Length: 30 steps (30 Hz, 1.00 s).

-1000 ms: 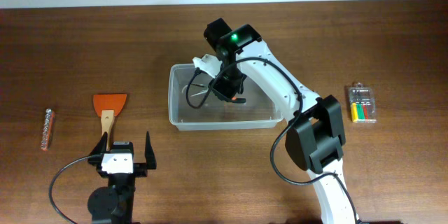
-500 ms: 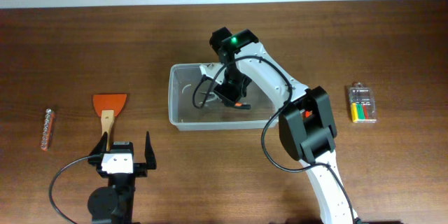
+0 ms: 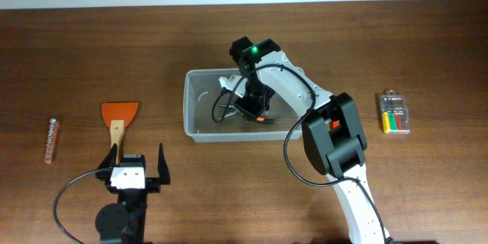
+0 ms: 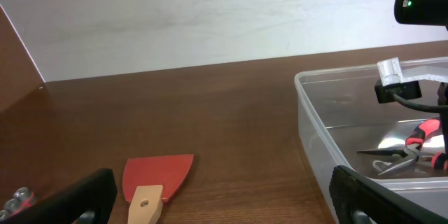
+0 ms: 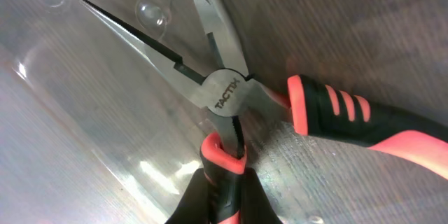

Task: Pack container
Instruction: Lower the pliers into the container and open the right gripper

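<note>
Clenched on one handle of the steel needle-nose pliers with red-and-black grips (image 5: 220, 94): dark fingers (image 5: 187, 211) of the right gripper (image 3: 253, 107), pliers' tips splayed apart, low inside the clear rectangular plastic container (image 3: 192, 122) at mid-table. Grasp plain only from the right wrist; from overhead, pliers mostly hidden under the arm; from the left wrist, seen low near the container's floor. Left gripper (image 3: 138, 165) spread wide, gripping nothing, orange-bladed wooden-handled scraper (image 3: 120, 116) just ahead. Against a second ago: right gripper sunk deeper toward the container's centre, arm's elbow drawn nearer; left gripper and scraper unmoved
</note>
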Tool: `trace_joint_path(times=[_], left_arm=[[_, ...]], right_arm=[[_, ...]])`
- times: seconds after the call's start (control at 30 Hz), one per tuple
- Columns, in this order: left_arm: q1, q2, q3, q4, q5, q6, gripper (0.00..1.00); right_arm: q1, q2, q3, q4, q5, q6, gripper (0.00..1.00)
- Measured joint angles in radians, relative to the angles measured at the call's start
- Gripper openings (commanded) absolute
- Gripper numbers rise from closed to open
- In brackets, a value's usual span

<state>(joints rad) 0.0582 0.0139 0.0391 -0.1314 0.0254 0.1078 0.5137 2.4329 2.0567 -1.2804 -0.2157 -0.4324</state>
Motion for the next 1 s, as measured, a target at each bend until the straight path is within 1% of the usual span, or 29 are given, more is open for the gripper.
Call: trace_joint_path(times=[0.03, 0.1, 0.17, 0.4, 0.47, 0.5, 0.57, 0.6, 0.63, 0.67, 0.73, 0.87, 1.0], left_arm=[[0.0, 0.0, 0.0, 0.0, 0.0, 0.0, 0.99], [0.0, 0.0, 0.0, 0.0, 0.0, 0.0, 0.99], [0.0, 0.0, 0.0, 0.0, 0.0, 0.0, 0.99], [0.0, 0.0, 0.0, 0.0, 0.0, 0.0, 0.99], [0.0, 0.0, 0.0, 0.0, 0.0, 0.0, 0.99], [0.0, 0.0, 0.0, 0.0, 0.0, 0.0, 0.99], [0.0, 0.0, 0.0, 0.0, 0.0, 0.0, 0.99], [0.0, 0.0, 0.0, 0.0, 0.0, 0.0, 0.99], [0.0, 0.0, 0.0, 0.0, 0.0, 0.0, 0.99], [0.0, 0.0, 0.0, 0.0, 0.0, 0.0, 0.99], [0.0, 0.0, 0.0, 0.0, 0.0, 0.0, 0.99], [0.0, 0.0, 0.0, 0.0, 0.0, 0.0, 0.99], [0.0, 0.0, 0.0, 0.0, 0.0, 0.0, 0.99]], right_arm=[[0.0, 0.0, 0.0, 0.0, 0.0, -0.003, 0.17], [0.0, 0.0, -0.003, -0.001, -0.001, -0.004, 0.2], [0.0, 0.0, -0.009, -0.005, -0.001, -0.003, 0.25], [0.0, 0.0, 0.0, -0.072, -0.004, -0.008, 0.3], [0.0, 0.001, 0.032, -0.116, -0.003, -0.007, 0.33], [0.0, 0.001, 0.062, -0.14, 0.001, -0.007, 0.37], [0.0, 0.001, 0.136, -0.193, 0.014, -0.008, 0.52], [0.0, 0.001, 0.168, -0.211, 0.02, -0.002, 0.63], [0.0, 0.001, 0.213, -0.235, 0.024, 0.0, 0.71], [0.0, 0.001, 0.254, -0.252, 0.03, 0.0, 0.84], [-0.001, 0.001, 0.339, -0.29, 0.037, -0.006, 0.99], [-0.003, -0.006, 0.471, -0.353, 0.062, -0.011, 0.99], [-0.019, -0.037, 0.532, -0.409, 0.127, -0.001, 0.99]])
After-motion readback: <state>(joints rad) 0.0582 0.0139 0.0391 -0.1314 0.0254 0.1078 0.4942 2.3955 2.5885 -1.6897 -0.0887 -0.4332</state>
